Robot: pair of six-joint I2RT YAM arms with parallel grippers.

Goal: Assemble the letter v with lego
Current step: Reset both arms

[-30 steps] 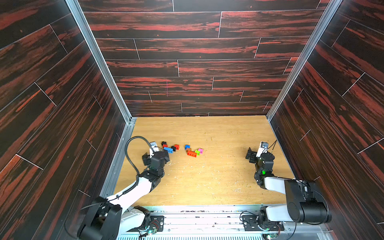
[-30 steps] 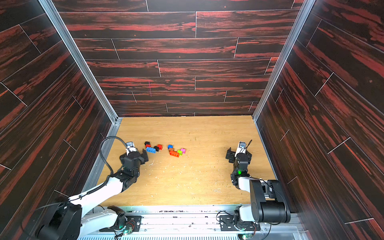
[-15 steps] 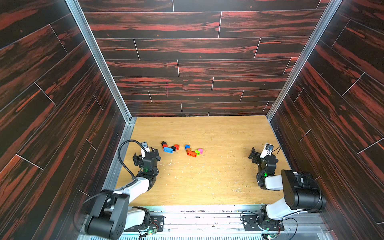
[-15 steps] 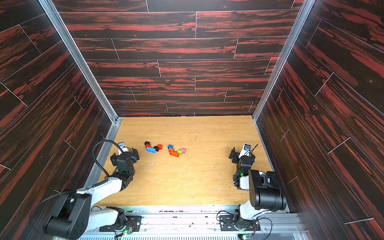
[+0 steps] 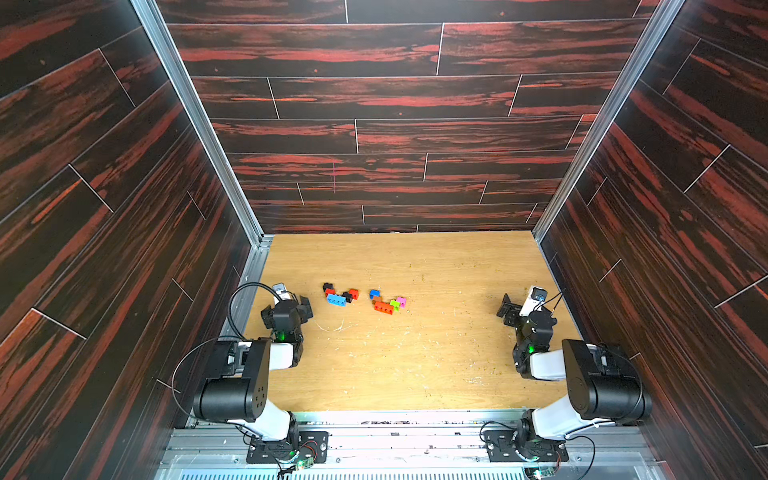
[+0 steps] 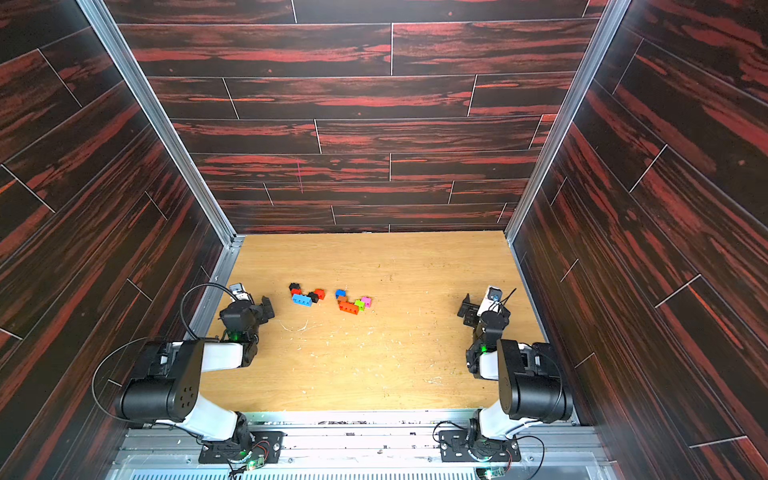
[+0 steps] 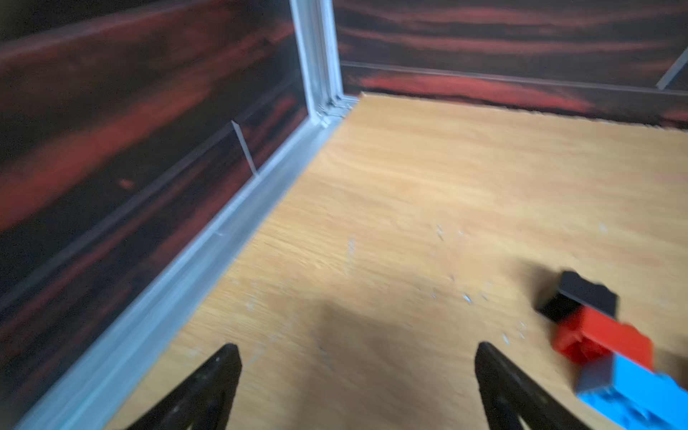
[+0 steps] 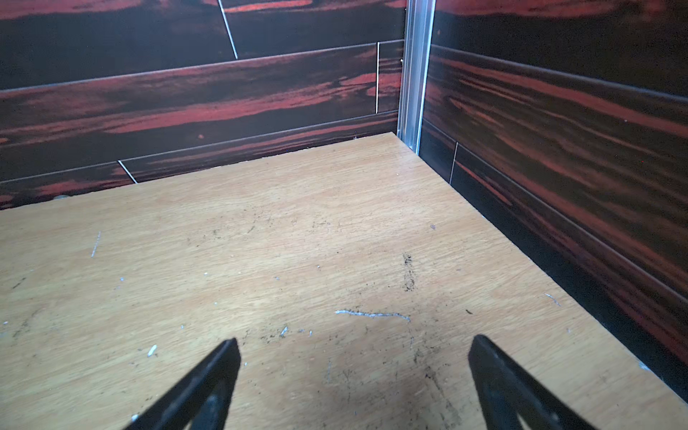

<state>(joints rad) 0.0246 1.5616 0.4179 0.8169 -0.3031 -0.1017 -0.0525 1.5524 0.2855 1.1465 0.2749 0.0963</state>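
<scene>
**Bricks and grippers on the table.** Clock directions are read in the top views, with 12 o'clock at the back wall.

- **Grippers:** At 9 o'clock on the wooden table (image 5: 415, 365), the left gripper (image 7: 357, 349) is spread wide and holds nothing. At 3 o'clock the right gripper (image 8: 356, 344) is likewise wide apart and empty, over bare board.
- **Lego:** The lego (image 5: 365, 298) lies between them, nearer the left gripper, toward 10 o'clock of the table's centre. It forms two loose clusters just apart.
- **Left cluster:** A long light-blue brick (image 5: 336, 299) has its long axis running roughly 9 to 3 o'clock. A black square (image 5: 328, 286) and a red square (image 5: 353, 294) sit at its far side.
- **Right cluster:** A long red brick (image 5: 383, 308) lies on nearly the same axis. A green square (image 5: 395, 305) and a pink square (image 5: 401, 300) are at its 3 o'clock end, and a blue square (image 5: 374, 294) is behind it.

The left wrist view is blurred.
</scene>
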